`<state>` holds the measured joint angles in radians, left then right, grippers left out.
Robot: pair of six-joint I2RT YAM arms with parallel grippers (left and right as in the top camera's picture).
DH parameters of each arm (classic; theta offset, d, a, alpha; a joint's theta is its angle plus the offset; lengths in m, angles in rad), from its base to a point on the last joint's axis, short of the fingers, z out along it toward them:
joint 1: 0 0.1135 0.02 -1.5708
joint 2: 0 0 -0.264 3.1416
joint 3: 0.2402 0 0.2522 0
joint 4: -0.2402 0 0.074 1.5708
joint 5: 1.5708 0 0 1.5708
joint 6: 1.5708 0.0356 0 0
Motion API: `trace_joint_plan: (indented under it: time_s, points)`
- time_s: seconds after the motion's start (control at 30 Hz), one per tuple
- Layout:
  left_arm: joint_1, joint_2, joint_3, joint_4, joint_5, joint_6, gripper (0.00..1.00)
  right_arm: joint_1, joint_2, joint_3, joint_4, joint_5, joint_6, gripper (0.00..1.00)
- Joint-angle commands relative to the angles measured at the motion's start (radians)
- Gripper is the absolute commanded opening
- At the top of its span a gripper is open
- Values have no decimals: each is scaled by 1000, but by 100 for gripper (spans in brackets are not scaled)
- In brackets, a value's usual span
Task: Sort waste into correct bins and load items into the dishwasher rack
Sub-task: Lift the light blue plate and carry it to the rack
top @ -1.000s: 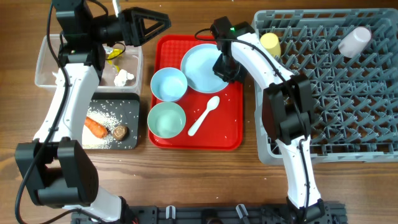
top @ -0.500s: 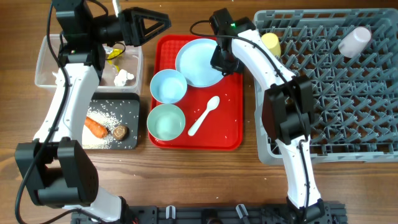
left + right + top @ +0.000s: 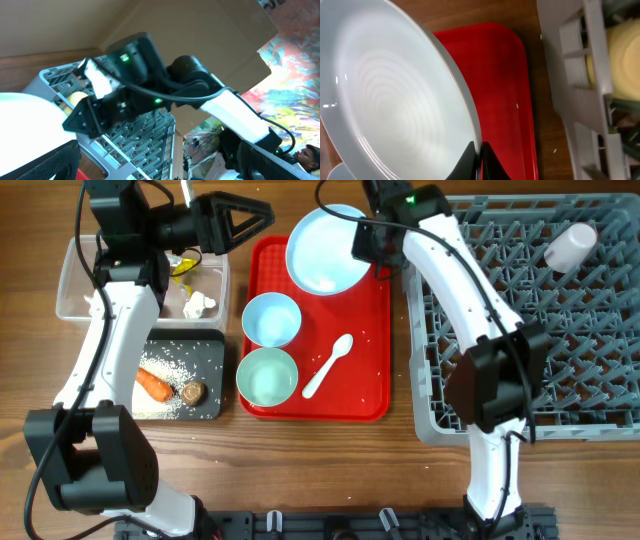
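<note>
My right gripper (image 3: pixel 366 246) is shut on the rim of the light blue plate (image 3: pixel 325 250) and holds it lifted over the far end of the red tray (image 3: pixel 360 390); the pinch shows in the right wrist view (image 3: pixel 479 150). The light blue bowl (image 3: pixel 271 318), mint bowl (image 3: pixel 267 375) and white spoon (image 3: pixel 329 364) lie on the tray. The grey rack (image 3: pixel 560 320) at right holds the pink cup (image 3: pixel 570 246); the yellow cup (image 3: pixel 620 55) shows only in the wrist views. My left gripper (image 3: pixel 250 220) is open and empty, raised beside the clear tub (image 3: pixel 75 280).
The clear tub holds a white tissue (image 3: pixel 199 305) and a yellow wrapper (image 3: pixel 183 266). The black tray (image 3: pixel 205 355) holds the carrot (image 3: pixel 154 384), rice (image 3: pixel 170 365) and a brown lump (image 3: pixel 194 391). The rack's left wall (image 3: pixel 420 330) is close to the plate.
My right gripper has lifted the plate off the tray and carried it towards the far edge, tilting it. The right arm now covers the yellow cup overhead. The left arm has not moved.
</note>
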<state>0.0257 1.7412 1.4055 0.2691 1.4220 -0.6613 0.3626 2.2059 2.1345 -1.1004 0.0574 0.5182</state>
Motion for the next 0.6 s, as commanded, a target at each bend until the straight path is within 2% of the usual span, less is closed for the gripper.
trace_joint_plan:
  time_s: [0.0,0.07,0.23,0.37,0.43,0.5,0.57]
  points:
    - [5,6,5,0,1,2,100,-31,-154,22,6,24,-169,4]
    - [5,6,5,0,1,2,100,-58,-215,22,-2,63,-216,4]
    - [5,6,5,0,1,2,100,-150,-359,21,-10,277,-441,4]
    - [5,6,5,0,1,2,100,-222,-364,17,-48,349,-664,4]
    - [5,6,5,0,1,2,100,-237,-356,17,-58,415,-696,4]
    - [5,6,5,0,1,2,100,-253,-347,17,-56,582,-702,4]
    - [5,6,5,0,1,2,100,-272,-345,17,-40,668,-701,4]
